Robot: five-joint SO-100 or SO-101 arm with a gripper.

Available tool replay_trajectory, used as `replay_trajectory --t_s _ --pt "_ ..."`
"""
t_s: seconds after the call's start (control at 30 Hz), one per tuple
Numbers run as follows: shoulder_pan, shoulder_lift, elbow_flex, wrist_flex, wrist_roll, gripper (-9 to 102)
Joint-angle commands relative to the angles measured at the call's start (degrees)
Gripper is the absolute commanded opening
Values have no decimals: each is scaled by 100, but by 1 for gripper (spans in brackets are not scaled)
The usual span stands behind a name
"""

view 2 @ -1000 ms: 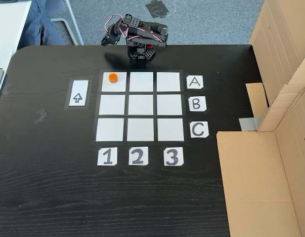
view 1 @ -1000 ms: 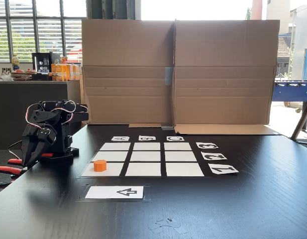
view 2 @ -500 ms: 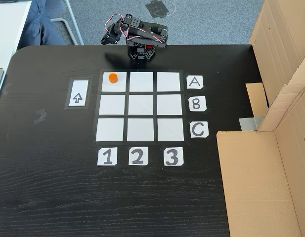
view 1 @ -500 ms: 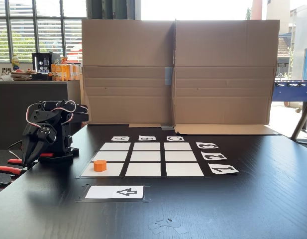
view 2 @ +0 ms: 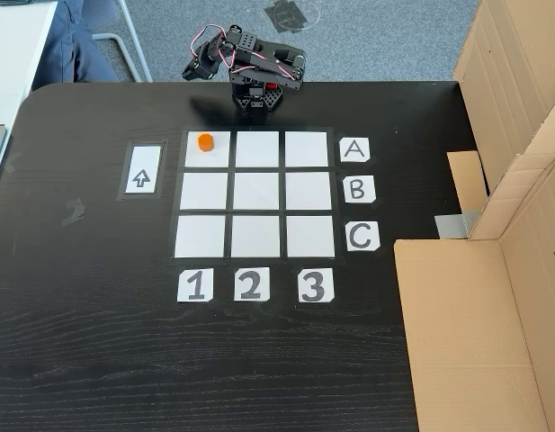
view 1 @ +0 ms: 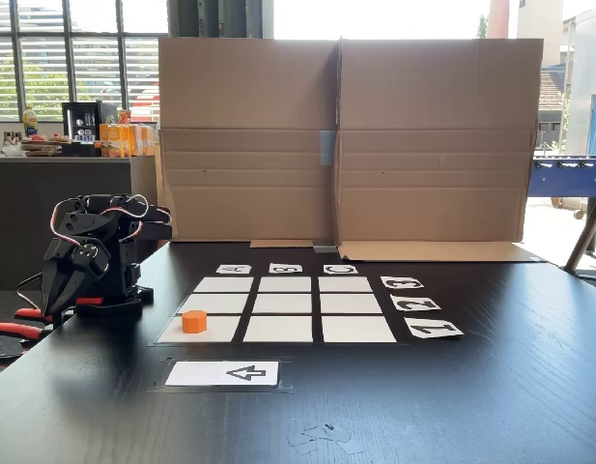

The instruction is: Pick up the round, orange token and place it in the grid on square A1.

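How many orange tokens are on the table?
1. The round, orange token sits on square A1, the corner cell in row A and column 1 of the grid, near that cell's far edge by the arm. None looks hidden.

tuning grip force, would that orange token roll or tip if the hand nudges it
The orange token is squat and flat-topped, standing on end on the corner cell, so it would probably slide rather than tip. It looks rigid and likely light. Knocked onto its round side, it could roll.
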Motion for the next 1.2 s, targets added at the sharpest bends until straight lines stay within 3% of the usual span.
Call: replay_trajectory --t_s 0.0,1.17 --pt "229 9 9 9 44 0" --pt "483 44 9 0 44 0"
